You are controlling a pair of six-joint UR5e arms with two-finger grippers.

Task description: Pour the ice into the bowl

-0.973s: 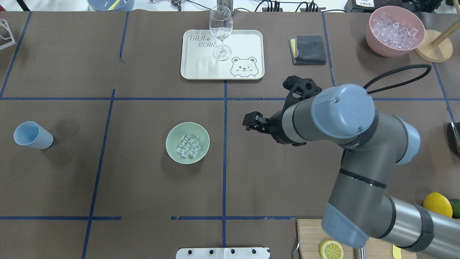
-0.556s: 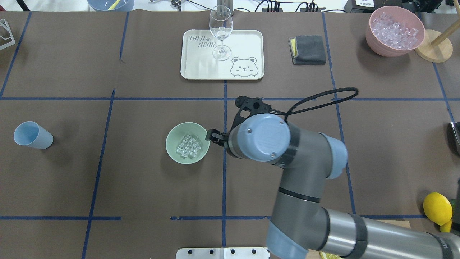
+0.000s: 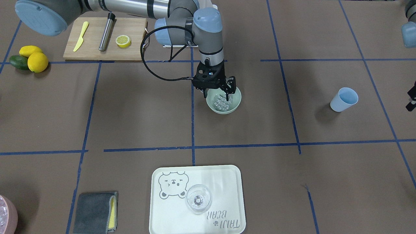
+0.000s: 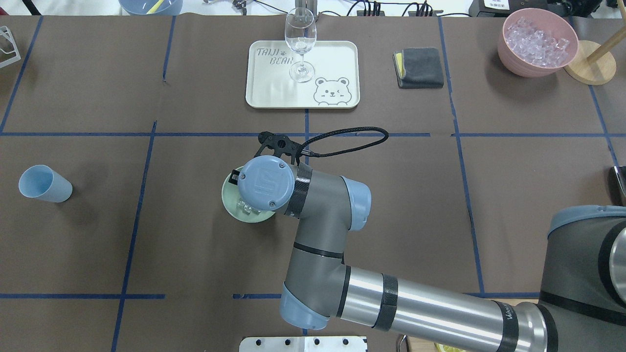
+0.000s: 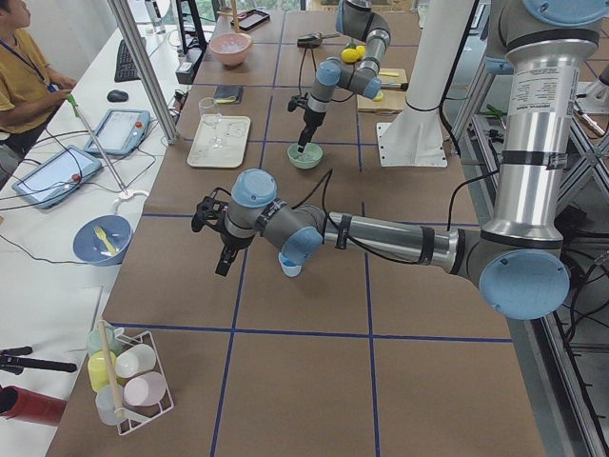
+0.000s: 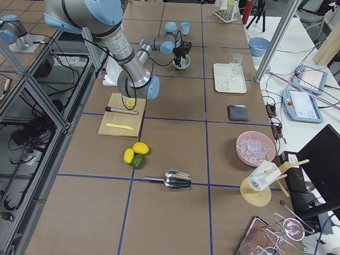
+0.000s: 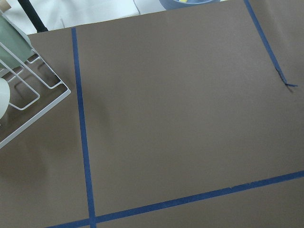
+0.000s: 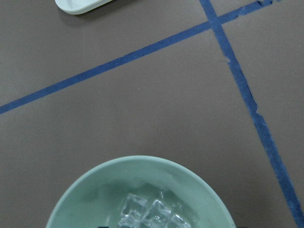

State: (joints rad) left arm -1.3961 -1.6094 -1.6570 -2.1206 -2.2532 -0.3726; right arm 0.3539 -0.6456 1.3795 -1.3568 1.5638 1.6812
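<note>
The pale mint-green bowl [image 3: 236,101] [image 4: 229,201] [image 8: 85,199] stands near the table's middle with the ice [image 3: 222,103] [image 8: 147,213], small clear cubes, lying inside it. My right gripper [image 3: 216,95] points straight down over the bowl and is open; one finger stands by the rim, the other reaches down inside above the cubes. From overhead the right wrist covers most of the bowl. A light blue cup [image 4: 44,183] [image 3: 344,99] stands apart on my left side. My left gripper [image 3: 411,97] is open.
A cream tray [image 4: 337,54] with a wine glass [image 4: 300,39] sits at the far side. Beside it lie a grey cloth [image 4: 419,67] and a pink tub [image 4: 508,49] of ice. A cutting board [image 3: 130,52], lemons [image 3: 37,61] and a wire rack [image 7: 19,95] stand around.
My right arm has swung leftward from the table's right half until its gripper hangs over the bowl. Bowl, ice and cup have stayed in place.
</note>
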